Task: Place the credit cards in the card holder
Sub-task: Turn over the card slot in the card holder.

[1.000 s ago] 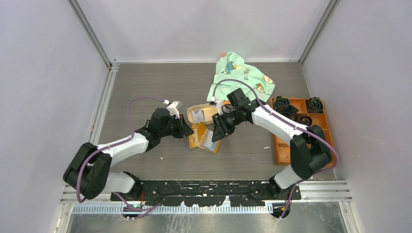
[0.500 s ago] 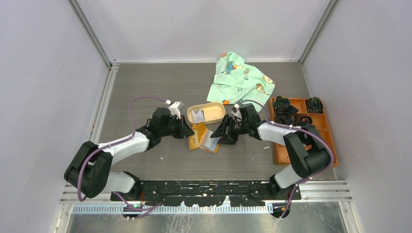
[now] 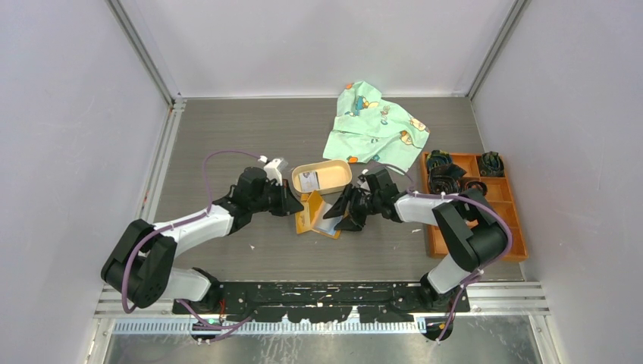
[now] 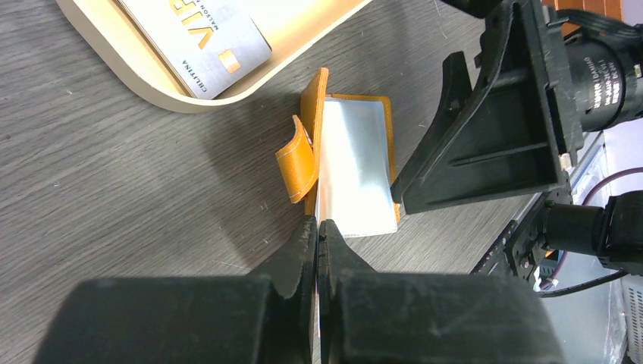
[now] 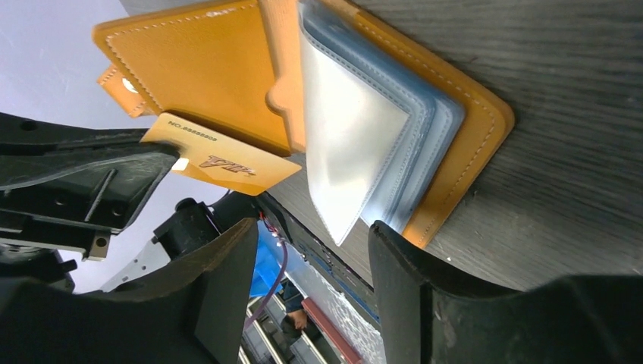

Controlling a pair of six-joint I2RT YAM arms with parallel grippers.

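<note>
The orange-tan card holder (image 3: 322, 218) lies open on the table, its clear sleeves (image 5: 364, 152) fanned out and its cover (image 5: 205, 68) standing up. My left gripper (image 3: 294, 205) is shut on a golden-orange card marked VIP (image 5: 220, 163), held on edge against the cover. In the left wrist view the gripper (image 4: 318, 224) pinches that card edge-on. My right gripper (image 3: 343, 214) is open and empty, low at the holder's right edge, its fingers (image 5: 425, 296) astride the sleeves. Another credit card (image 4: 201, 34) lies in the oval tan tray (image 3: 337, 168).
A green patterned cloth (image 3: 375, 121) lies at the back. An orange compartment box (image 3: 440, 231) with black items stands at the right. The tray's rim (image 4: 121, 68) is just behind the holder. Walls enclose the table on three sides.
My right arm has swung down from over the tray and come in low at the holder's right side, gripper open. My left gripper has stayed in place with the card.
</note>
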